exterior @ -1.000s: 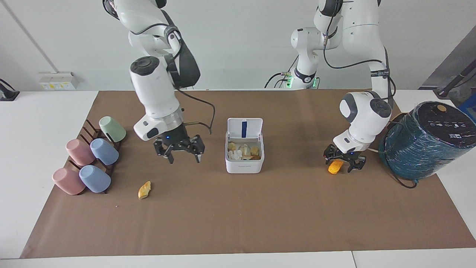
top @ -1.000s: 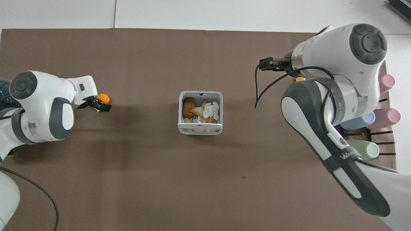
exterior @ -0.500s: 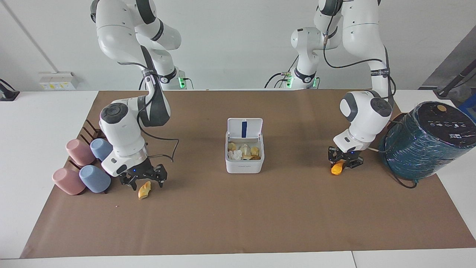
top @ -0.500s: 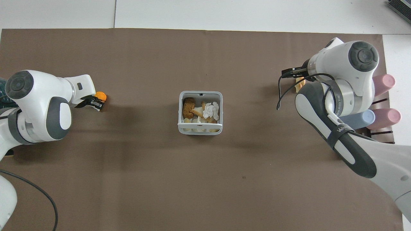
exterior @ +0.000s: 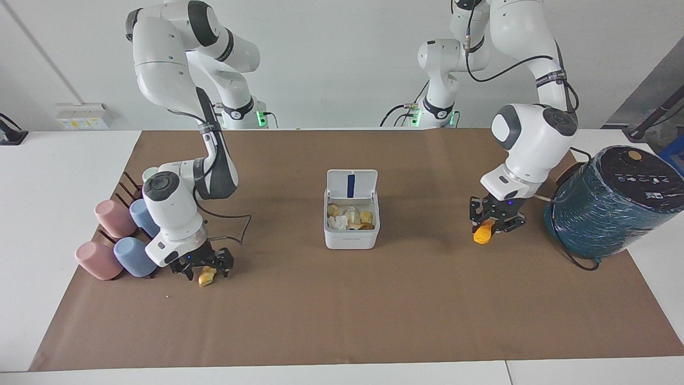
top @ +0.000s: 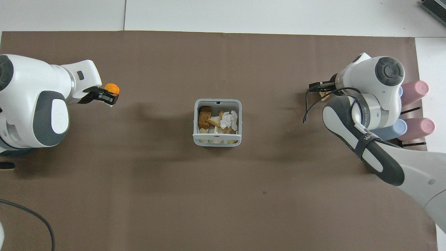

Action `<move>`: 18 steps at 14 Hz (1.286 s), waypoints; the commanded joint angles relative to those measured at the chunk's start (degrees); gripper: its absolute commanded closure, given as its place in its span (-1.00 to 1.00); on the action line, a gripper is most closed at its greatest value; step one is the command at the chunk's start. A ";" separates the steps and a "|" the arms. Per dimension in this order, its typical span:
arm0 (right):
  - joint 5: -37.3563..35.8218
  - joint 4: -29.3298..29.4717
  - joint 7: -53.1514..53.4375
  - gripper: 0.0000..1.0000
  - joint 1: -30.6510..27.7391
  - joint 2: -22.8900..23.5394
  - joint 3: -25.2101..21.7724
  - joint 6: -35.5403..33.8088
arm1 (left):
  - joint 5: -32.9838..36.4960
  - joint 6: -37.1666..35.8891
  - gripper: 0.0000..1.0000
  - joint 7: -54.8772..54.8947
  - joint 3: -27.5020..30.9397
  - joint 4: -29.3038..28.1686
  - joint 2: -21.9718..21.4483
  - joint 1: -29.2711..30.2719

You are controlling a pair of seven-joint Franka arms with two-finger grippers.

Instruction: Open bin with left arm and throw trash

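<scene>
Trash pictured in three places on the brown mat (exterior: 342,321). Seen at the middle of the mat: the white bin (exterior: 351,238), lid (exterior: 351,184) hinged up on the side nearer the robots, a white wad (exterior: 337,222) and yellowish bits lying inside.

Caught in the left gripper (exterior: 491,227): an orange scrap (exterior: 483,234), pinched between partly closed fingers, most of it hanging below the fingertips. Held over the mat between the bin and the teal wrapped cylinder (exterior: 609,203), closer to the cylinder and well apart from the bin. Seen from overhead, the same orange scrap poking out past the gripper's tips, on the side away from the robots.

Lowered to the mat at the right arm's end of the table: the right gripper (exterior: 202,267), fingers spread wide, one on either side of a yellow scrap (exterior: 206,276). Scrap lying on the mat between the fingertips, not pinched; contact with the fingers impossible to tell. Placed just beside the gripper: pink and blue cups (exterior: 136,256) on a dark rack (exterior: 128,184), toward the table's end. Yellow scrap likewise well apart from the bin, and farther from the robots than it.
</scene>
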 commanded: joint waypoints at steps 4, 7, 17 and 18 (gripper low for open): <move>-1.28 -2.26 -0.23 0.84 -1.22 -1.50 0.76 0.32 | -0.88 0.23 1.00 -6.78 0.63 3.67 1.32 -10.23; -1.28 -1.20 3.02 1.00 -1.14 -1.41 0.85 -1.35 | -1.05 0.84 1.00 -11.81 0.54 4.02 1.23 -15.94; 0.38 6.35 15.75 1.00 5.01 -11.95 3.82 -21.12 | -1.58 6.03 -1.00 -13.22 0.63 3.41 1.50 -26.94; 2.04 8.27 17.42 1.00 5.28 -12.13 5.58 -22.27 | -1.32 6.03 -1.00 -13.31 0.63 3.50 1.58 -26.94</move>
